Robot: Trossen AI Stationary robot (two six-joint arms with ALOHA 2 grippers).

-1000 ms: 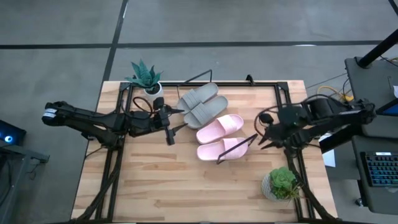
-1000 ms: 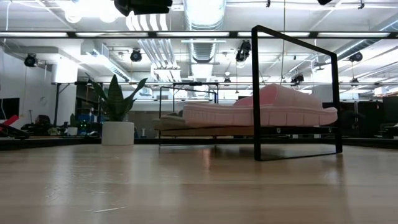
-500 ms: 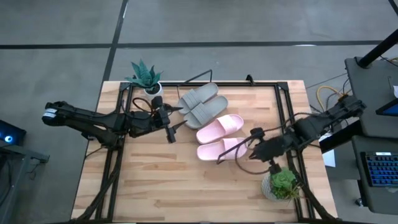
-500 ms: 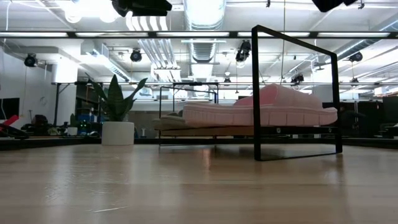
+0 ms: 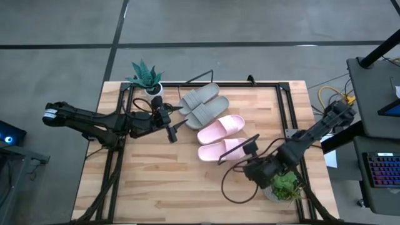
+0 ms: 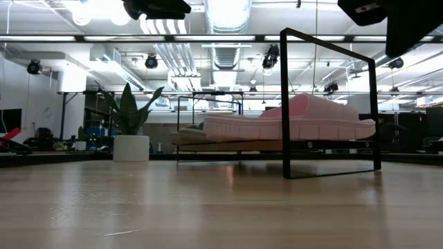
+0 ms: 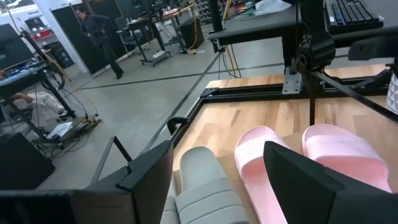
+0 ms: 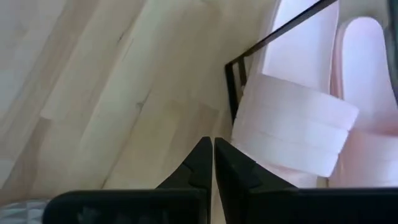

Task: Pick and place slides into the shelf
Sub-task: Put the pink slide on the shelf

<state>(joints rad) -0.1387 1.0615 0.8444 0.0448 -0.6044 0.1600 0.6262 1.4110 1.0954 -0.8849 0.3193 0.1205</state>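
slides: two grey and two pink, all four on the shelf | right tool: fingers together, empty, just beside the shelf's near corner (nearer the pink pair) | left tool: fingers apart, empty, beside the grey pair | long axes: slides lie along the shelf's slope

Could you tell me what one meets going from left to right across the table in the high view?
Left end effector and the spiky potted plant → grey slides → pink slides → right end effector, shut and empty → leafy potted plant.
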